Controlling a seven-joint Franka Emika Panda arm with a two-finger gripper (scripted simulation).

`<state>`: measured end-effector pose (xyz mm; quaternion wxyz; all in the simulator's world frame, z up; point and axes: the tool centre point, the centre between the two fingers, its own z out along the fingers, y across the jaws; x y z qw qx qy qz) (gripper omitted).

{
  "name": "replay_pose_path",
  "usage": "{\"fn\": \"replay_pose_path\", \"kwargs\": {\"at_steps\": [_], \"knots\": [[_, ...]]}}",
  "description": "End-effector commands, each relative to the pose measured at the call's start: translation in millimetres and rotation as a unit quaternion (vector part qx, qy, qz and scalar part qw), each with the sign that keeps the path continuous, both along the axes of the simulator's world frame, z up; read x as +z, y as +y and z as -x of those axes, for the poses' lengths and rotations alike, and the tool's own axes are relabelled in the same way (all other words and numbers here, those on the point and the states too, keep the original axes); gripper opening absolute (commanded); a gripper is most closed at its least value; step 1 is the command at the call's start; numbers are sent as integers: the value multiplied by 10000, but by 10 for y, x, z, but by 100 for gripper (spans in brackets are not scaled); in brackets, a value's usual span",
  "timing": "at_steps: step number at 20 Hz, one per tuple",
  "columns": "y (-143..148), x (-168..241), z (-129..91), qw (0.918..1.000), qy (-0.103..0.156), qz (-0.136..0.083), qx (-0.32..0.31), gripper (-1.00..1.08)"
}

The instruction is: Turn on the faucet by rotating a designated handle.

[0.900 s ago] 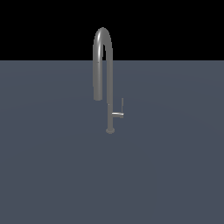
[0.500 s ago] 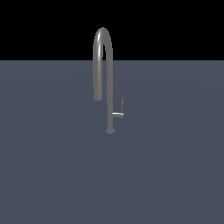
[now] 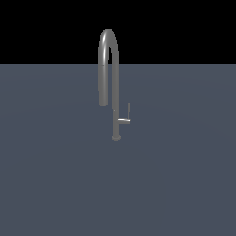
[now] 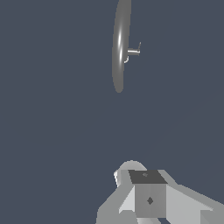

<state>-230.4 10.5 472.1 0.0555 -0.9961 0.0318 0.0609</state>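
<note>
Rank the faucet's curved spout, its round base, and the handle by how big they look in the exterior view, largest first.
1. Curved spout, by far the largest.
2. Handle, a small L-shaped lever.
3. Round base, looks slightly smaller than the handle, but the two are close, so that order is unsure.

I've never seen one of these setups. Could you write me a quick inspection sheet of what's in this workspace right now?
Surface: plain dark blue-grey floor, flat and unmarked.
Job's things: faucet standing upright; its handle sticks out toward the exterior view's right, rod pointing up.
Clutter: nothing seen.
Grippers: the gripper is outside the exterior view; the wrist view shows only grey parts of the arm, well away from the faucet, so open or shut cannot be told.
Cables: nothing seen.
Surroundings: black background above the floor.
</note>
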Motion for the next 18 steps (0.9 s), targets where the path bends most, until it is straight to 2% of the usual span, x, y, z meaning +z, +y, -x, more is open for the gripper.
{"fn": "replay_pose_path", "kwargs": {"at_steps": [1, 6, 10, 14, 18], "knots": [[-3, -35, -118, 9996, 141, -152, -173, -100], [-23, -130, -402, 9956, 484, -530, -596, -100], [-52, -227, -635, 9889, 771, -849, -950, -100], [-92, -341, -866, 9786, 1063, -1176, -1311, -100], [-143, -476, -1093, 9647, 1359, -1510, -1676, -100]]}}
